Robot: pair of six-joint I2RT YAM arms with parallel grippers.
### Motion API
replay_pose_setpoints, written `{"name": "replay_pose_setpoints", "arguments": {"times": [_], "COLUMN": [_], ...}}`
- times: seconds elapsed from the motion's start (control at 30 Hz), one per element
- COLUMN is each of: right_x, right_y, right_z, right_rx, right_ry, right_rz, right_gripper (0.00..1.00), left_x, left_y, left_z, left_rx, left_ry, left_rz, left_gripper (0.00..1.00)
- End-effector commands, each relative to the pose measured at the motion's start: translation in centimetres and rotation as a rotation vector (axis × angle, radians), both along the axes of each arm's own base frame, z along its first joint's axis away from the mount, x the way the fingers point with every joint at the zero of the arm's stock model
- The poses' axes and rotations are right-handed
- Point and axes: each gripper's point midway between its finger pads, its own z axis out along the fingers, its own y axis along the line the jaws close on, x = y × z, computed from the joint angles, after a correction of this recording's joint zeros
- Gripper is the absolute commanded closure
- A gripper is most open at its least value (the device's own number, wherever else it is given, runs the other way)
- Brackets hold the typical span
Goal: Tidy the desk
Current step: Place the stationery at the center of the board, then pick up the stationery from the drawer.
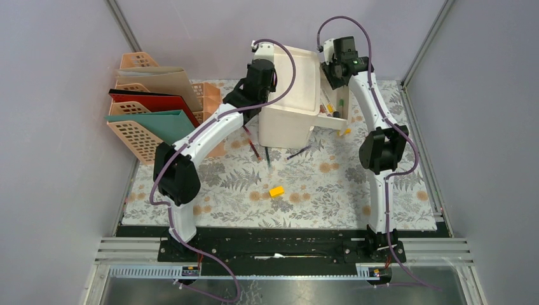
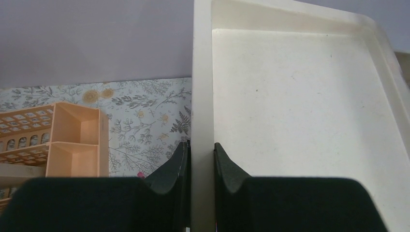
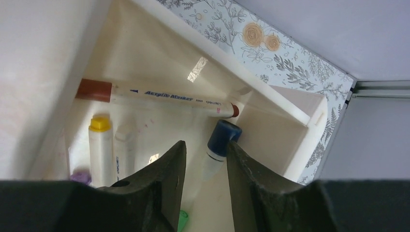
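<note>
While the left gripper point(image 2: 202, 159) clamps a side wall of the white tray point(image 2: 300, 106) at the far edge of the desk point(image 1: 330, 190), the right gripper point(image 3: 203, 154) stands part-open short of a blue-capped marker point(image 3: 221, 137). Desk judged rigid, immovable; cloth may ruck. Grasp loose items only.

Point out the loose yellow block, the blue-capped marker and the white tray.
yellow block point(image 1: 276, 190): top view, its upper face.
blue-capped marker point(image 3: 222, 137): right wrist view, its blue cap.
white tray point(image 2: 290, 106): left wrist view, its bare floor.
</note>
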Motion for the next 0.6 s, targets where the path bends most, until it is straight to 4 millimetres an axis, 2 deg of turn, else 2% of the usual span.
{"name": "replay_pose_setpoints", "arguments": {"times": [0.0, 0.2, 0.3, 0.4, 0.57], "right_x": [0.9, 1.1, 0.9, 0.7, -0.1], "right_y": [-0.8, -1.4, -1.4, -1.0, 0.2], "right_z": [1.1, 0.0, -0.1, 0.5, 3.0], "right_rx": [-0.026, -0.014, -0.004, 0.023, 0.112], "right_ry": [-0.050, -0.043, -0.044, -0.050, -0.082], "right_rz": [-0.067, -0.161, -0.195, -0.200, -0.198], "right_gripper": [0.57, 0.59, 0.63, 0.63, 0.60], "left_x": [-2.0, -2.0, -2.0, -1.8, -1.5], "left_y": [-2.5, -2.5, -2.6, -2.6, -2.4], "left_z": [13.1, 13.3, 13.3, 13.0, 12.7], "left_rx": [-0.323, -0.326, -0.327, -0.322, -0.308], "left_ry": [-0.296, -0.300, -0.301, -0.297, -0.299], "left_rz": [-0.062, -0.062, -0.061, -0.054, -0.033], "left_gripper": [1.00, 1.00, 1.00, 1.00, 1.00]}}
